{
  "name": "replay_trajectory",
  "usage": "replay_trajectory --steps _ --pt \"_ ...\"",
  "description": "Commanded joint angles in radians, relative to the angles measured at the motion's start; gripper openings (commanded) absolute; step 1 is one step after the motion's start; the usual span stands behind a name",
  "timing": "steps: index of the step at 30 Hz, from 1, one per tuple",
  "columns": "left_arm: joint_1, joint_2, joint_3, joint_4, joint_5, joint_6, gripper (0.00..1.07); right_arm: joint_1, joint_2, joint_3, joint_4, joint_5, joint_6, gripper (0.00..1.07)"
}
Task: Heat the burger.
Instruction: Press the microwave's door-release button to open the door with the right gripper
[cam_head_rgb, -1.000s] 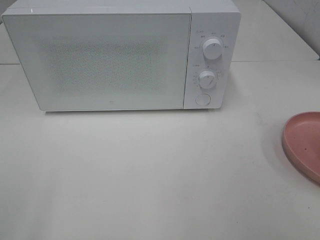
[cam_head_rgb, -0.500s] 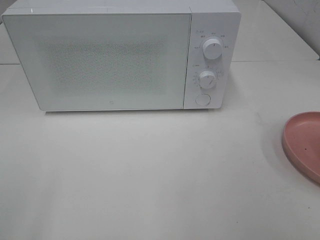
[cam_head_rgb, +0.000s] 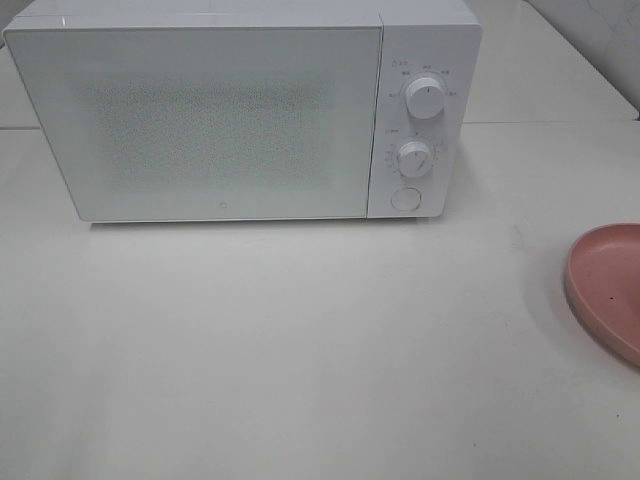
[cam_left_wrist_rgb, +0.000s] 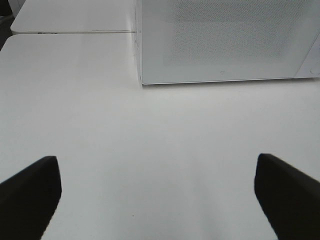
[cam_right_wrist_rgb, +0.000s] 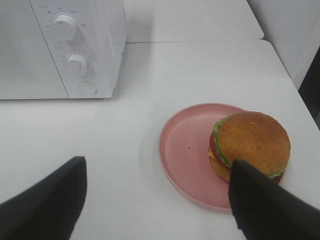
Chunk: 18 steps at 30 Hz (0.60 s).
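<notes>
A plain white surface (cam_head_rgb: 300, 350) fills the scene, pale and bare across most of its width. On the left side, the left gripper (cam_left_wrist_rgb: 156, 167) hangs above empty surface with its two dark fingers spread wide and nothing between them. It faces the boxy white microwave oven (cam_head_rgb: 220, 120), probably so that it can deal with the oven while the other arm handles the food.

The oven stands at the back, its speckled glass door (cam_head_rgb: 200, 120) shut flat. The burger cannot go in until that door is opened. On the panel to the right of the door sit a white upper knob (cam_head_rgb: 425, 98), a white lower knob (cam_head_rgb: 414, 158) and, below them, a round button (cam_head_rgb: 405, 198), all facing forward within reach.

Further right, near the surface's edge and well apart from the oven, lies a round pink plate (cam_right_wrist_rgb: 185, 145). The burger (cam_right_wrist_rgb: 250, 145), with its glossy golden-brown bun, frilly green lettuce and red tomato layer, rests on the half of the plate away from the oven. The right gripper (cam_right_wrist_rgb: 157, 167) is moving right toward this spot, released and gripping nothing, seemingly for a pick.
</notes>
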Motion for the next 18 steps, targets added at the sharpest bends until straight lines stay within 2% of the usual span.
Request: replay_trajectory --steps 1,18 --pt "-0.006 -0.026 0.004 0.002 -0.007 -0.004 1.00 0.002 0.058 -0.006 -0.009 -0.073 -0.003 0.75" --pt "-0.006 -0.026 0.004 0.002 -0.007 -0.004 1.00 0.002 0.387 -0.006 -0.008 -0.381 -0.003 0.75"
